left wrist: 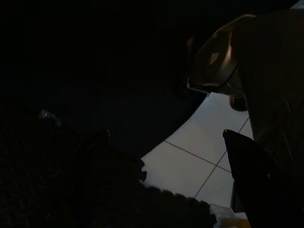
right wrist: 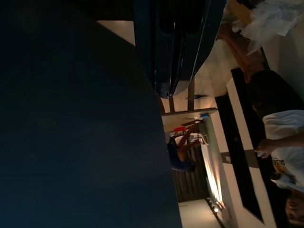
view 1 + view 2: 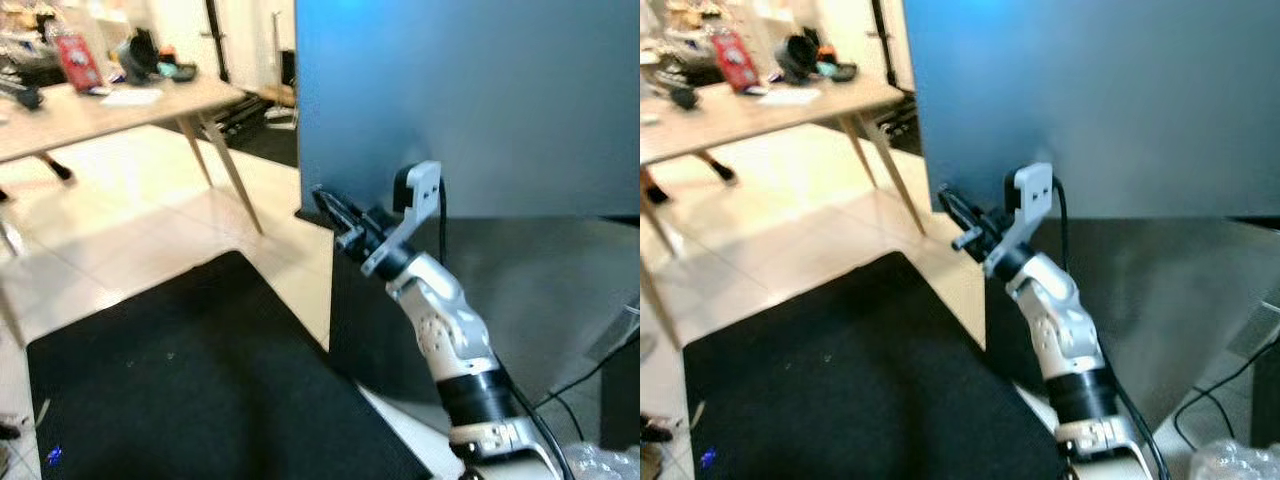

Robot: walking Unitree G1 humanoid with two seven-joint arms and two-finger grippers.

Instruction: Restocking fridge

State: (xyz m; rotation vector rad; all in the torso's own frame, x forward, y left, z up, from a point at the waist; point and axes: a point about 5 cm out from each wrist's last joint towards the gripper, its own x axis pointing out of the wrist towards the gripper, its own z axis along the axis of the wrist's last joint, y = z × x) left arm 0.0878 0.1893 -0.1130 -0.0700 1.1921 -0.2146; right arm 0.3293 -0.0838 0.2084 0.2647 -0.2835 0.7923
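A pale, glossy tiled floor (image 3: 130, 250) is stretching out before me, with a black textured mat (image 3: 200, 390) lying flat on it. A light wooden table on slanted legs (image 3: 110, 110) is standing there, carrying a red packet (image 3: 76, 60) and dark clutter.

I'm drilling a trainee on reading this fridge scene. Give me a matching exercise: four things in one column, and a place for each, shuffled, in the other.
Things:
1. right gripper
2. dark blue-grey fridge door
3. light wooden table
4. black floor mat

Places:
A. back left, with clutter on top
B. on the pale tiled floor, before the robot
C. at the door's lower left edge
D. upright, upper right of the head views

Pairs: 1-C, 2-D, 3-A, 4-B
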